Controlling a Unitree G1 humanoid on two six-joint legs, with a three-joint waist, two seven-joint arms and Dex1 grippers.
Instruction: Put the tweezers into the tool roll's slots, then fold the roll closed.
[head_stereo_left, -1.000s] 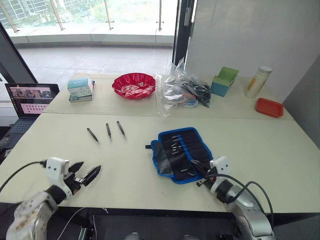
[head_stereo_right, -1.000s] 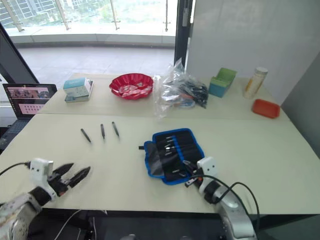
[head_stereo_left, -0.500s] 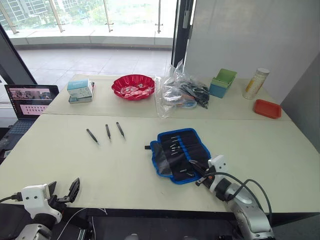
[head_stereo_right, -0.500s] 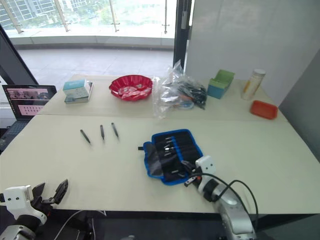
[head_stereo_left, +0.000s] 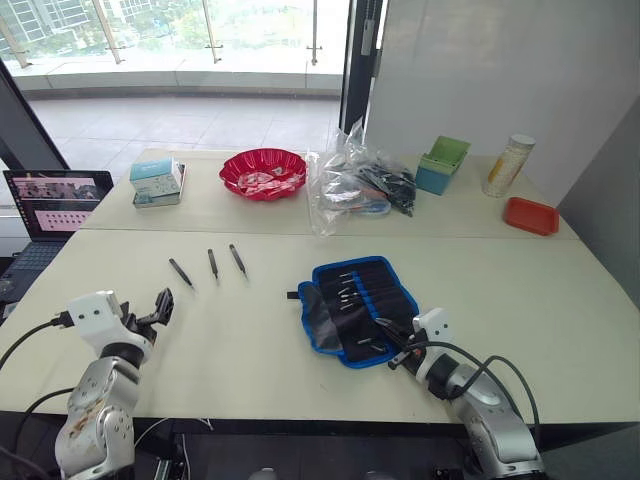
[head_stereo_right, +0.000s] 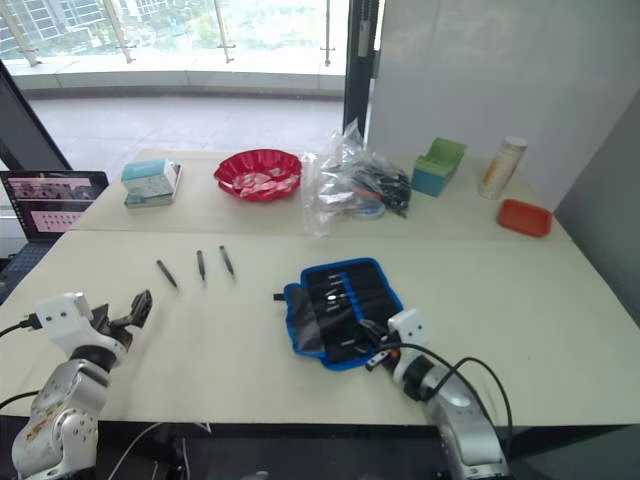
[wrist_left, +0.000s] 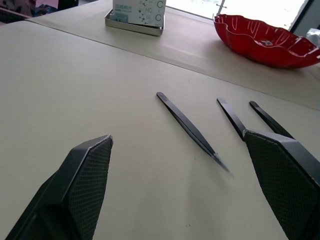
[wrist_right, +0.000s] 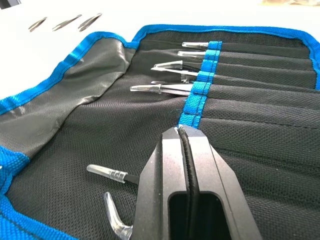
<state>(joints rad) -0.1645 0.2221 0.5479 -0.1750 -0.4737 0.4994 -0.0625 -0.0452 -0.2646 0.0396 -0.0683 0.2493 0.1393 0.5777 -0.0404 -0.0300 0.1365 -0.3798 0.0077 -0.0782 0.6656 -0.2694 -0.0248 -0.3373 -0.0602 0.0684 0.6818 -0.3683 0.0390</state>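
Observation:
Three slim black tweezers (head_stereo_left: 212, 262) lie side by side on the cream table, left of the tool roll (head_stereo_left: 345, 325), which is spread open and flat. Several capped tools sit in its slots (wrist_right: 240, 65). My left gripper (wrist_left: 177, 137) is open just above the table, a short way in front of the three tweezers (wrist_left: 190, 127). My right gripper (wrist_right: 179, 131) hovers low over the roll's inner face, at the near end of its blue band. It is shut on a thin black tweezers that runs lengthwise between its fingers.
Along the far table stand a small box (head_stereo_left: 157, 182), a red bowl (head_stereo_left: 265, 170), a clear plastic bag of tools (head_stereo_left: 355, 185), a green box (head_stereo_left: 445, 163), a canister (head_stereo_left: 508, 165) and a red tray (head_stereo_left: 530, 215). A laptop (head_stereo_left: 55, 195) sits at the left.
My left gripper drew back toward the table's front edge, then came forward, closer to the three tweezers. The right gripper stayed on the roll.

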